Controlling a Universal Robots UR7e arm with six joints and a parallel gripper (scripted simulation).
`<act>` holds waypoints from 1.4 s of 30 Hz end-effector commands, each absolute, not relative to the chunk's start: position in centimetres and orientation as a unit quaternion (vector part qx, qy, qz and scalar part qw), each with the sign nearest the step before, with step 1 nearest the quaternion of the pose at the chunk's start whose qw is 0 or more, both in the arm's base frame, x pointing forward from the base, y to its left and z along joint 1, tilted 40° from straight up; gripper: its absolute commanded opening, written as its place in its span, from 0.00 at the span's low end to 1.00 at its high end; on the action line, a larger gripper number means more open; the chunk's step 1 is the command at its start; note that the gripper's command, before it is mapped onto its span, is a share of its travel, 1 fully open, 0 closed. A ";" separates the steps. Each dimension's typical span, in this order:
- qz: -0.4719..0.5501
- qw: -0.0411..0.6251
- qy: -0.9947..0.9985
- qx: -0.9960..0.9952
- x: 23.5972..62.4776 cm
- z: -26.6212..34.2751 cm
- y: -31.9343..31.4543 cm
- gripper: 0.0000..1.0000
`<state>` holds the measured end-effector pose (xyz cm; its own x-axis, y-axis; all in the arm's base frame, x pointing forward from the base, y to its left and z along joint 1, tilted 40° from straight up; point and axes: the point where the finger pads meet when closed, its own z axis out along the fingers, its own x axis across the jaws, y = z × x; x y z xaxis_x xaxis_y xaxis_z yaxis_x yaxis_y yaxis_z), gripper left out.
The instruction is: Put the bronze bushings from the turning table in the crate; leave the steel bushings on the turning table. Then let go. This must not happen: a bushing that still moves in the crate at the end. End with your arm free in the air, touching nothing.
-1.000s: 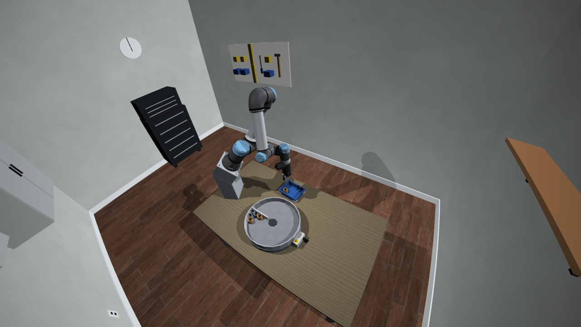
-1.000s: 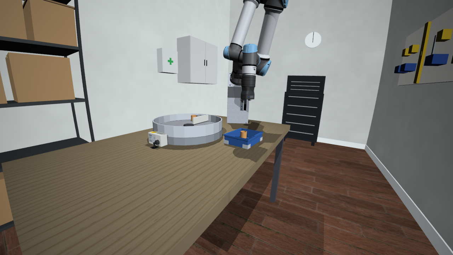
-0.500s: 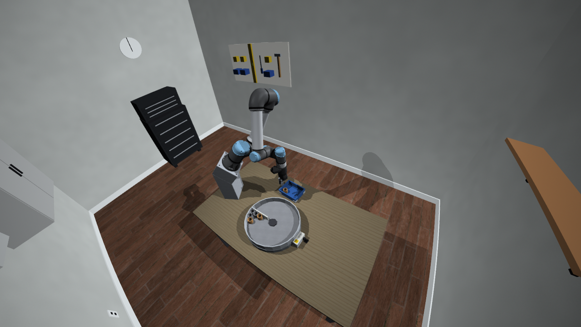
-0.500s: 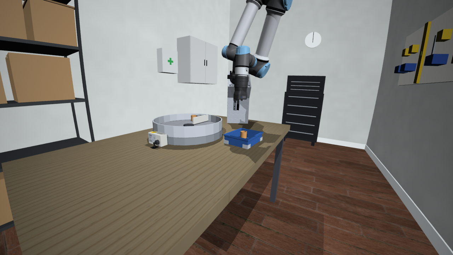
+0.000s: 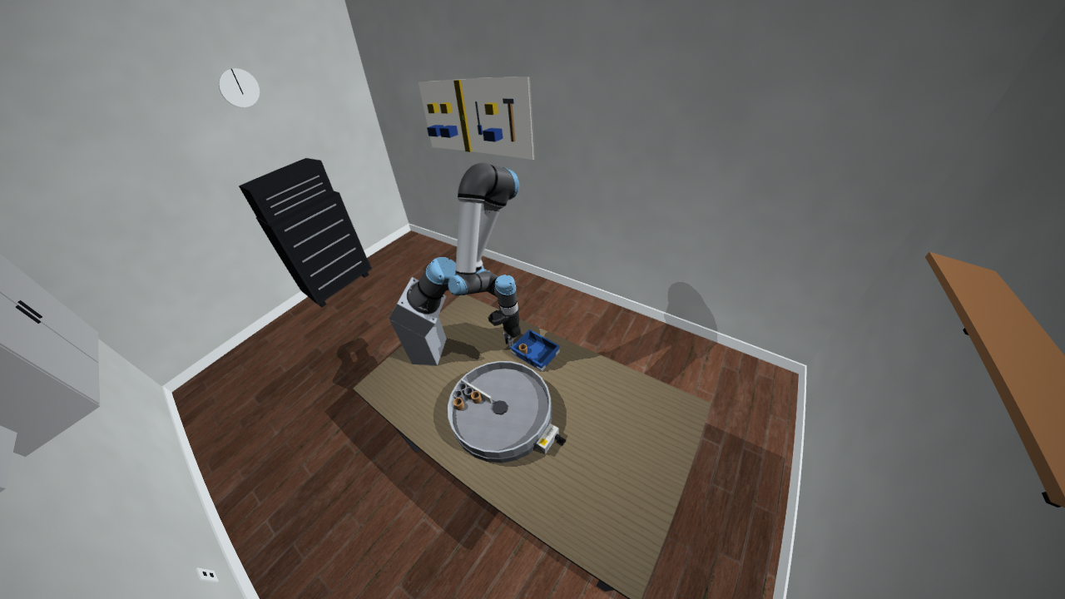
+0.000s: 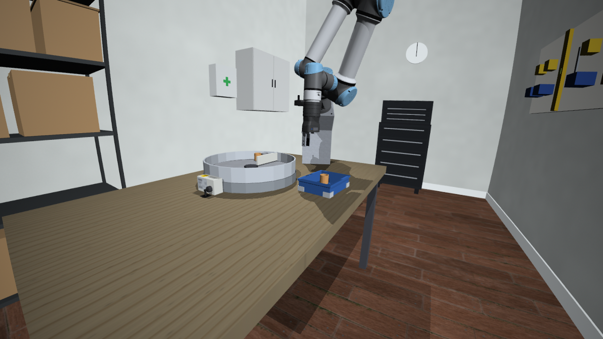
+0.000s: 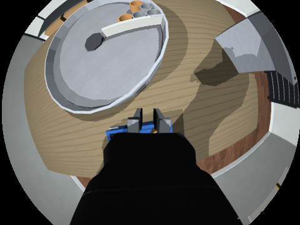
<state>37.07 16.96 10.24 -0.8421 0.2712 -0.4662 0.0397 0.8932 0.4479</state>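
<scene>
Now the gripper (image 5: 509, 341) (image 6: 305, 145) (image 7: 147, 115), part open with nothing in it, hangs well apart from the two orange bushings across the turning table (image 5: 547, 406) (image 6: 253, 173) (image 7: 112, 62).

And there go the jaws, swinging across toward the turning table (image 5: 499, 449) (image 6: 253, 173) (image 7: 85, 111) side over the past second! The wrist (image 5: 507, 301) (image 6: 313, 94) (image 7: 150, 175) has twisted round too, its small side bracket (image 5: 497, 318) (image 6: 297, 102) now poking out clearly from where the exterior view looks, and the arm's shadow has shifted over the tabletop (image 5: 596, 462) (image 6: 168, 236) (image 7: 72, 147).
</scene>
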 end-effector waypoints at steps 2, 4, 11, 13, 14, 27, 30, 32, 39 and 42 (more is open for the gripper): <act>0.220 0.266 0.935 0.080 37.5 9.1 14.5 0.45; 0.220 0.266 0.935 0.080 37.5 9.1 14.5 0.45; 0.220 0.266 0.935 0.080 37.5 9.1 14.5 0.45; 0.219 0.266 0.935 0.081 37.9 8.1 12.3 0.45; 0.219 0.266 0.935 0.081 38.1 7.6 11.3 0.45; 0.219 0.266 0.935 0.081 38.4 6.6 9.1 0.45; 0.219 0.266 0.935 0.082 38.8 5.6 6.9 0.45; 0.219 0.266 0.935 0.082 39.1 4.6 4.8 0.45; 0.219 0.266 0.935 0.082 39.3 4.1 3.7 0.45; 0.219 0.266 0.935 0.082 39.3 4.1 3.7 0.45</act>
<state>39.21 3.71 4.19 -0.8454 0.2713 -0.4602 0.0392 0.8907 0.4530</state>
